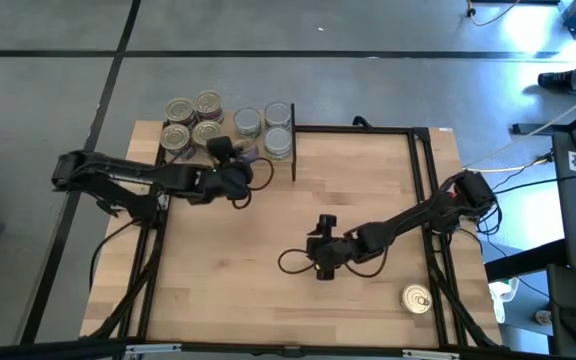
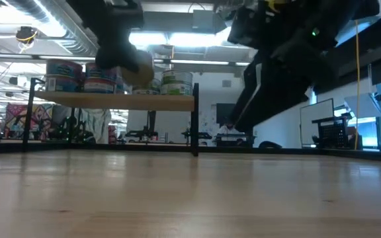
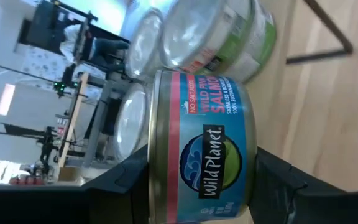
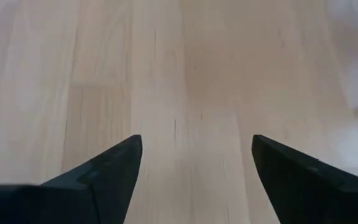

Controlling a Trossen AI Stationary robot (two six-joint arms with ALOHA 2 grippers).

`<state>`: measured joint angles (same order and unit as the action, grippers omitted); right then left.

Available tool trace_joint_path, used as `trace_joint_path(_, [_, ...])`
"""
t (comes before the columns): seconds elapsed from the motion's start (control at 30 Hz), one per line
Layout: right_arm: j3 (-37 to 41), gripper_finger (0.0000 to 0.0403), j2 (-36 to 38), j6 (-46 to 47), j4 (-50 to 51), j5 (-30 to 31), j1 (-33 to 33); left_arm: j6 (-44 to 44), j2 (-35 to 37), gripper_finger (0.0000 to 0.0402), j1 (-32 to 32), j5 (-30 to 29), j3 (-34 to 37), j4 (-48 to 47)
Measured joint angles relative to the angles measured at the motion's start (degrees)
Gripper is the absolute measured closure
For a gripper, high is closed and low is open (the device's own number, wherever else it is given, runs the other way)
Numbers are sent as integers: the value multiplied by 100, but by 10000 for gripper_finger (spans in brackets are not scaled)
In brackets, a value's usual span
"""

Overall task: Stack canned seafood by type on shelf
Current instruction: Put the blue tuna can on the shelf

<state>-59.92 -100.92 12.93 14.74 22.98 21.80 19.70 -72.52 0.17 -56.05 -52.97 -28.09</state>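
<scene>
The left gripper [image 3: 201,186] has its fingers clamped on a blue-labelled round salmon tin [image 3: 201,146] beside the tins stacked on the light-wood shelf [image 2: 121,101]; a crooked release could topple neighbours. The right gripper [image 4: 194,171] hangs over bare worktop [image 1: 268,220], fingers apart.

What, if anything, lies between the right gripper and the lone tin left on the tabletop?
Nothing visible: bare wood separates the open right gripper from the lone tin near the table's front right corner. The left gripper holds another tin at the shelf.

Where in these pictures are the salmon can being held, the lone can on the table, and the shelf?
Salmon can [image 3: 204,149]: left wrist view, on its blue label.
Lone can [image 1: 417,298]: high view, on its gold lid.
Shelf [image 2: 111,101]: low view, on its plank's front edge.
</scene>
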Motion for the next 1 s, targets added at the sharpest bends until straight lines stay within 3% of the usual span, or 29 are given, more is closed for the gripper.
trace_joint_path(0.43, [2,100,-63,43,32,-10,-2,239,-657,214,541,-46,0,59])
trace_joint_path(0.6, [2,100,-61,48,25,-10,-2,68,-675,146,559,159,9,21])
trace_joint_path(0.73, [2,100,-61,48,12,30,-2,-200,-668,101,557,693,9,32])
trace_joint_path(1.0, [2,100,-63,48,-2,46,-2,-623,-590,85,562,1082,9,48])
